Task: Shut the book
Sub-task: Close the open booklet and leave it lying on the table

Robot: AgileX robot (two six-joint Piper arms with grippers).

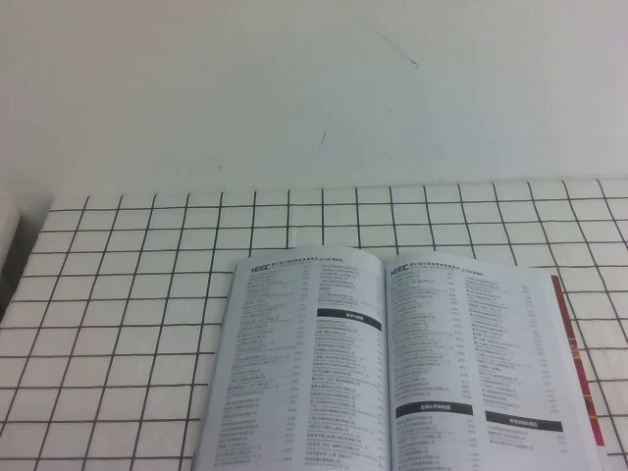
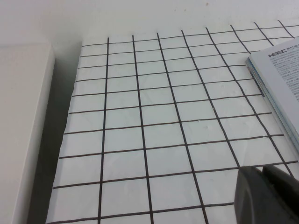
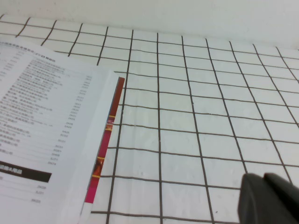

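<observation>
An open book [image 1: 392,363] lies flat on the checked tablecloth, in the near right half of the high view, with printed white pages up and a red cover edge [image 1: 579,363] along its right side. Neither gripper appears in the high view. In the left wrist view my left gripper [image 2: 261,170] hovers low over bare cloth, shut and holding nothing, with the book's corner [image 2: 280,79] some way off. In the right wrist view my right gripper [image 3: 262,177] is shut and holds nothing, over the cloth beside the book's red-edged side [image 3: 107,140].
The white cloth with a black grid [image 1: 147,294] covers the table up to a plain white wall. A white box-like object [image 2: 23,116] stands off the cloth's left edge, past a dark gap.
</observation>
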